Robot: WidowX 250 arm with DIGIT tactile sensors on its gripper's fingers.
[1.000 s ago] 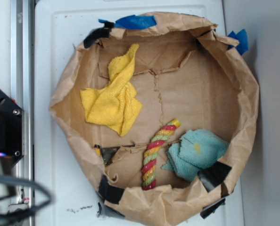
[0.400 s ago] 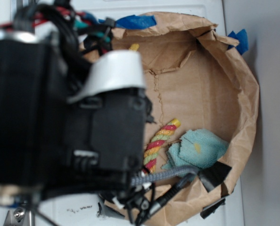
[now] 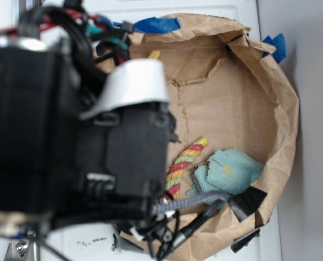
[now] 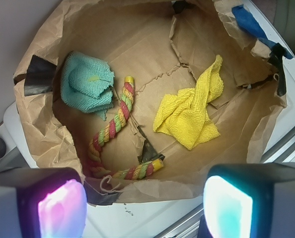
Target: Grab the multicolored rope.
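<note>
A brown paper basin (image 4: 63, 148), its crumpled walls patched with black and blue tape, sits on a white surface (image 3: 216, 8). The wrist camera looks down into it from above its near rim.

The multicolored rope (image 4: 115, 124), twisted from red, yellow and green strands, lies on the paper floor toward the left. It runs from a yellow tip in the middle of the basin down toward the near-left wall, then bends and runs right along the near wall to a second yellow tip. In the exterior view only a short part of the rope (image 3: 183, 163) shows beside the robot's body.

A teal cloth (image 4: 85, 87) lies bunched at the far left of the floor, its edge just beside the rope's upper end. A yellow cloth (image 4: 189, 111) lies crumpled to the right, well apart from the rope.

The gripper (image 4: 145, 203) hangs above the basin's near rim with its jaws spread wide and nothing between them. Its two fingertips (image 4: 60, 206) fill the bottom corners of the wrist view, one glowing pink on the left and one glowing cyan on the right. It touches neither the rope nor either cloth.

In the exterior view the black robot arm (image 3: 69, 141), with cables, blocks the left half of the basin.
</note>
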